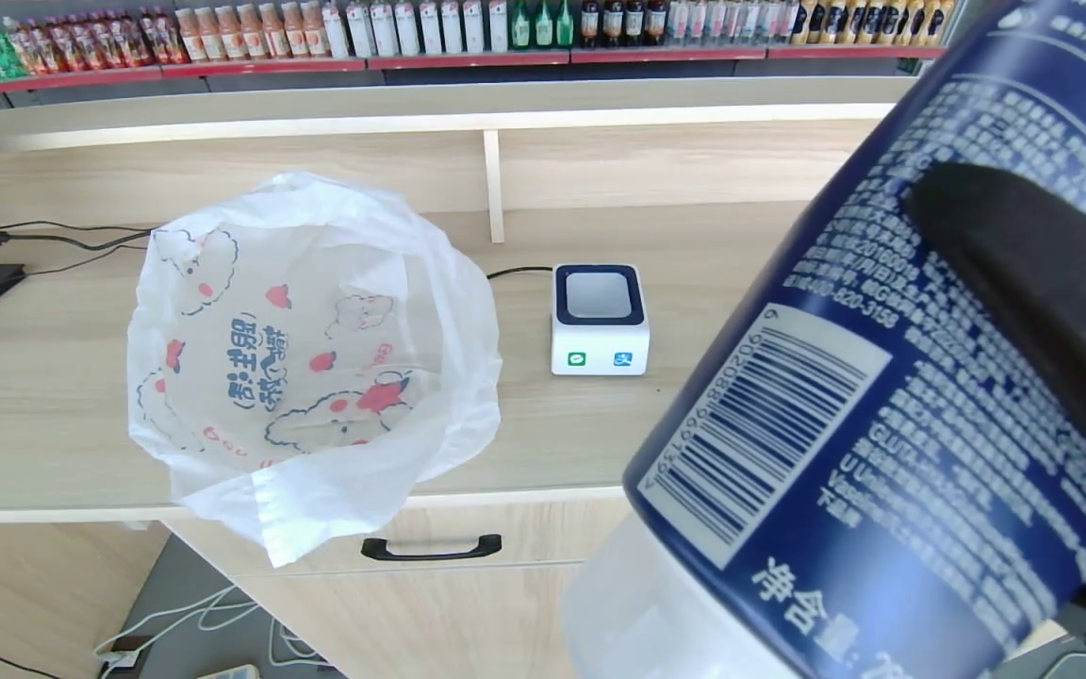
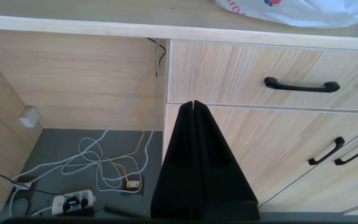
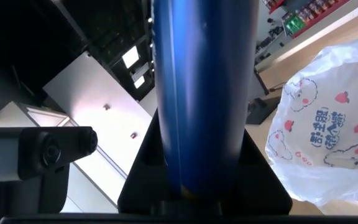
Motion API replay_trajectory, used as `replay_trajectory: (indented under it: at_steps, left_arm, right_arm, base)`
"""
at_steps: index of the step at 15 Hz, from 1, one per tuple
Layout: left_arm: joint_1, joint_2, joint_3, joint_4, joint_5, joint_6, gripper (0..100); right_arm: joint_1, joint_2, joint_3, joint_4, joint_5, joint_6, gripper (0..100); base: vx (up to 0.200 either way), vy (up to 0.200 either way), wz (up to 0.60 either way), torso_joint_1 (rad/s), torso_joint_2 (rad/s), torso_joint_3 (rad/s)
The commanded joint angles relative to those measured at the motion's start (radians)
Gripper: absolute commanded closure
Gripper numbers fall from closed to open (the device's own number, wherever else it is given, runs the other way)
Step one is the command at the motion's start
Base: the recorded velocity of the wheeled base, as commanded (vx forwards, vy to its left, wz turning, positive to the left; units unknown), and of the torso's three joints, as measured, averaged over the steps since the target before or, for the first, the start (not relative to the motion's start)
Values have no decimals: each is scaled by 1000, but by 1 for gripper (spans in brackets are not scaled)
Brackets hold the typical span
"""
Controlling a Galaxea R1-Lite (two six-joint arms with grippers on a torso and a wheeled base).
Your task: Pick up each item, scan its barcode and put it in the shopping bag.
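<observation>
The right gripper (image 3: 204,186) is clamped on a dark blue tube (image 1: 882,424). One matte black finger pad (image 1: 1024,273) presses on its printed side. The tube is held high on the right, well above the counter (image 1: 53,377), tilted with its pale cap (image 1: 656,613) at the near, lower end.

The barcode (image 1: 769,424) faces up and away from the scanner (image 1: 600,321), which sits on the counter to the left and farther off. To scan well, the wrist should probably roll until the white barcode panel faces the scanner's upturned window. The tube should then come down over the window and pause there, square to it. The grip sits beside the barcode, so it should not block the read.

The tube is smooth, glossy and likely slippery, so firm pressure matters during the roll. The scanner is a hard white box with rounded corners and a dark-framed glass top. Left of it, the shopping bag (image 1: 222,358) is thin, crinkled, translucent film that stands open with a slack rim. A careless drop could fold that rim in.

The left gripper (image 2: 193,124) is held above the counter, facing the wood-grain drawers (image 2: 260,74), its fingers pressed together on nothing.
</observation>
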Motion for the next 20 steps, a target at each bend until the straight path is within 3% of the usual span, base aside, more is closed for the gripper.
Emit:
replay_trajectory:
  at_steps: [1,6,10,12,15,18,20]
  left_arm:
    - [0,0,0,0,0,-1,100]
    - [0,0,0,0,0,-1,100]
    - [0,0,0,0,0,-1,100]
    - [0,0,0,0,0,-1,100]
    - [0,0,0,0,0,-1,100]
    - [0,0,0,0,0,-1,100]
    - [0,0,0,0,0,-1,100]
  right_arm:
    - [0,12,-1,-1,-3,-11,100]
    - [-32,98,-83,-1,-4,-100,100]
    - [-190,219,-238,-1,-93,-187,100]
    - [-240,245,-243,-1,-98,-263,100]
    - [-434,305,-257,68,-87,-536,100]
    - [-528,325,-283,93,-76,-712,100]
    - [-528,356,-294,96,-52,-784,100]
  base:
    - [0,0,0,0,0,0]
    - [0,0,0,0,0,0]
    - [0,0,0,0,0,0]
    - [0,0,0,0,0,0]
    - [0,0,0,0,0,0]
    - [0,0,0,0,0,0]
    - [0,0,0,0,0,0]
